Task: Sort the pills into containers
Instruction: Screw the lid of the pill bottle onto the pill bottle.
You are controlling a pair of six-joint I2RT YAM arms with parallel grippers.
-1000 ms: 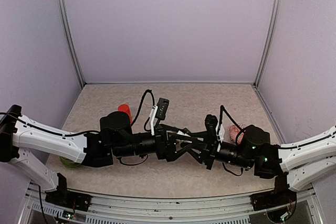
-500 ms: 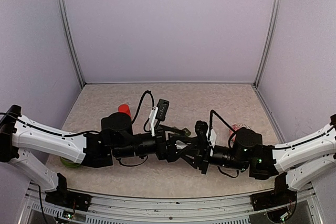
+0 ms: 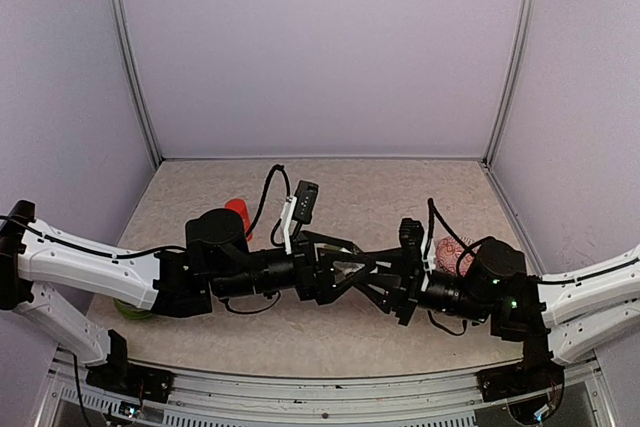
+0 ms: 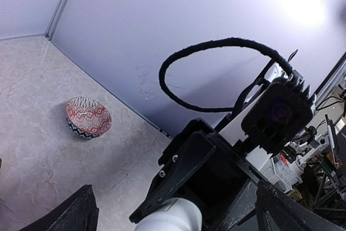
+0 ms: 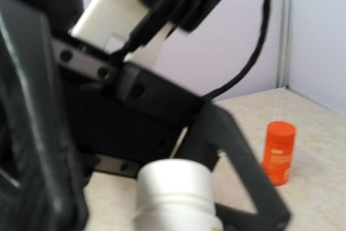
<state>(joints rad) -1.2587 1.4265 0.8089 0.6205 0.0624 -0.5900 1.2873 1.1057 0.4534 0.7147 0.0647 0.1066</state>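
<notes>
R gripper (image 3: 348, 269) is clamped on a white cylinder (image 5: 173, 187), meeting L gripper (image 4: 181, 212) mid-table; L's jaws stand wide apart, one each side of the cylinder. Beyond: orange-red bottle (image 5: 280, 152) w/ pale label, text too blurred to read; red patterned bowl (image 4: 88, 117) on marbled table (image 4: 32, 79). Lime bowl (image 3: 130, 309) sits under L arm. Loose pills can't be made out in any view.
</notes>
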